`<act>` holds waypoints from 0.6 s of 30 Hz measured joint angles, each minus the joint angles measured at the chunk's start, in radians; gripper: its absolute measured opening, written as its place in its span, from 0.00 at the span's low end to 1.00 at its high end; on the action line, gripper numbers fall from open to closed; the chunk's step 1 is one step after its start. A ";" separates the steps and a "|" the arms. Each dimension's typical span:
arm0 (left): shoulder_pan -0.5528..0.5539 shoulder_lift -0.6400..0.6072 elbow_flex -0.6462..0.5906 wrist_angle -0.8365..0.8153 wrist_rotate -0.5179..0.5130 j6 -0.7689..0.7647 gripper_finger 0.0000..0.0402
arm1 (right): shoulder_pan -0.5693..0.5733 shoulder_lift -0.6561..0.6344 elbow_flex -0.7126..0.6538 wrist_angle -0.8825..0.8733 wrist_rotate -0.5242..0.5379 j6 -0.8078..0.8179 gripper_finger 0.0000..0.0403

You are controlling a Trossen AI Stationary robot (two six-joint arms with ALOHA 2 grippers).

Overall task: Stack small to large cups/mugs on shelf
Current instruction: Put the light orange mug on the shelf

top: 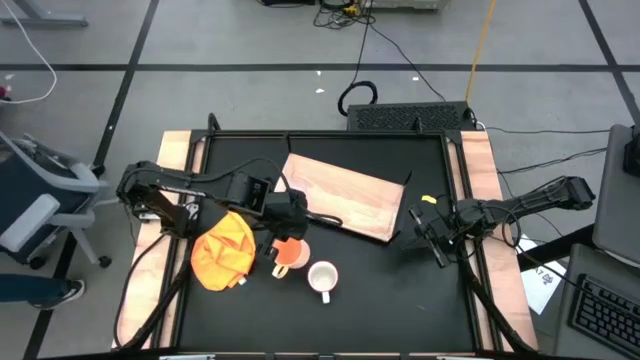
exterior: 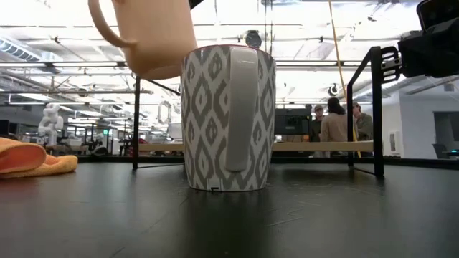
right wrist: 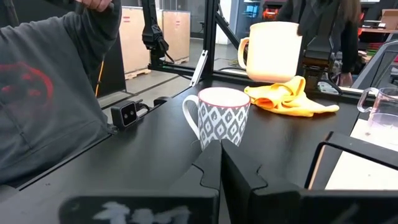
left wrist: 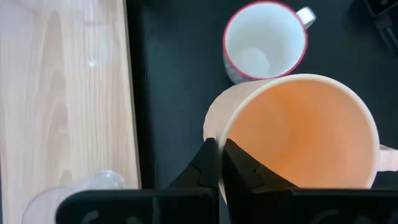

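The shelf [top: 345, 198] lies far on the worktop. My left tool [left wrist: 219, 163] pinches the yellow-orange mug [left wrist: 297, 132] aloft beside the white mug [left wrist: 265, 40]; a thin rim grip may slip. My right tool [right wrist: 220, 163] looks closed, idle right.

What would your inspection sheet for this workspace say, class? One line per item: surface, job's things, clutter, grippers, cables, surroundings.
Surface: black table.
Job's things: wooden board lying flat; clear glass cup on it; patterned white mug upright on the table; yellow mug lifted off the table.
Clutter: orange cloth.
Grippers: left gripper shut on yellow mug's rim; right gripper shut, empty, at the table's right edge.
Cables: several on the floor.
Surroundings: people standing behind the table.
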 joint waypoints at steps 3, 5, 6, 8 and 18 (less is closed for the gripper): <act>0.008 0.000 0.000 -0.010 -0.010 -0.013 0.01 | 0.000 0.003 0.000 0.000 0.000 0.000 0.00; 0.010 0.000 0.000 -0.009 -0.020 -0.017 0.01 | 0.000 0.003 0.000 0.000 0.000 0.000 0.00; 0.013 0.000 0.000 -0.009 -0.020 -0.015 0.01 | 0.000 0.003 0.000 0.000 0.000 -0.003 0.00; 0.027 0.001 0.000 -0.008 -0.017 -0.012 0.01 | 0.000 0.003 0.000 0.004 0.000 -0.014 0.00; 0.148 0.143 0.043 -0.084 0.021 0.055 0.01 | 0.000 0.006 0.000 0.020 0.000 -0.016 0.00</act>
